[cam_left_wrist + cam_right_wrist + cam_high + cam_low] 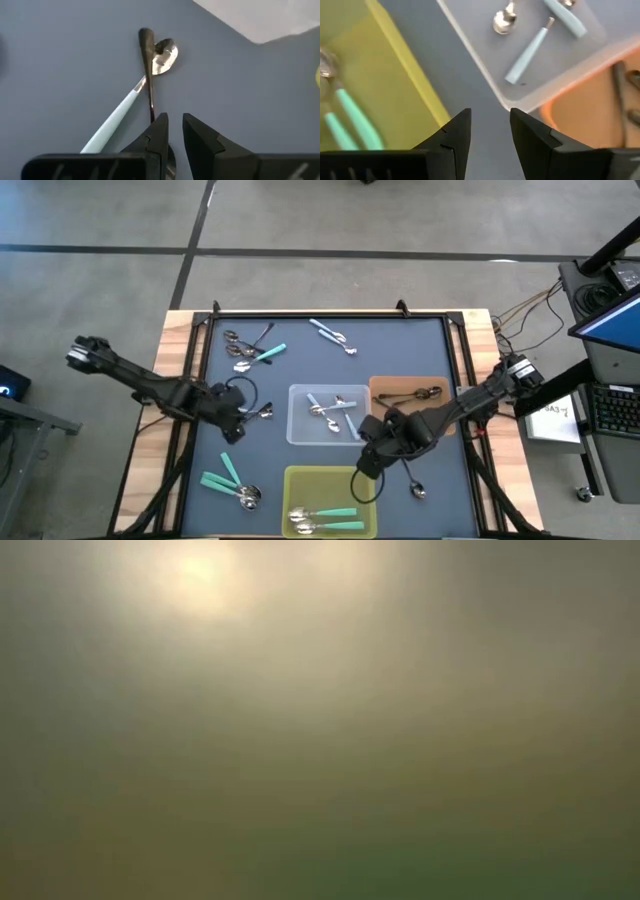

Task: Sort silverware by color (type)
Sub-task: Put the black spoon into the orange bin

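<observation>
My left gripper [238,408] [175,131] hovers low over two crossed spoons [262,412] on the blue mat: a dark-handled spoon [148,75] and a light-blue-handled spoon [117,120]. Its fingers stand a narrow gap apart. My right gripper [368,462] [490,125] is open and empty over the mat, between the yellow-green bin [300,480] and the clear bin [300,430]. Teal spoons [325,518] lie in the yellow-green bin, light-blue ones [330,408] in the clear bin, dark ones [420,393] in the brown bin [385,385]. My left gripper comes from above; the dark spoon's bowl end [152,116] runs under its left finger [157,137], which partly hides it. I cannot tell whether the finger touches it. The spoon lies flat on the mat.
Loose spoons lie on the mat: a mixed cluster at the far left [248,350], a light-blue pair at the far middle [333,335], teal ones at the near left [230,483], a dark one at the near right [415,485]. The low view shows only a yellow-green haze.
</observation>
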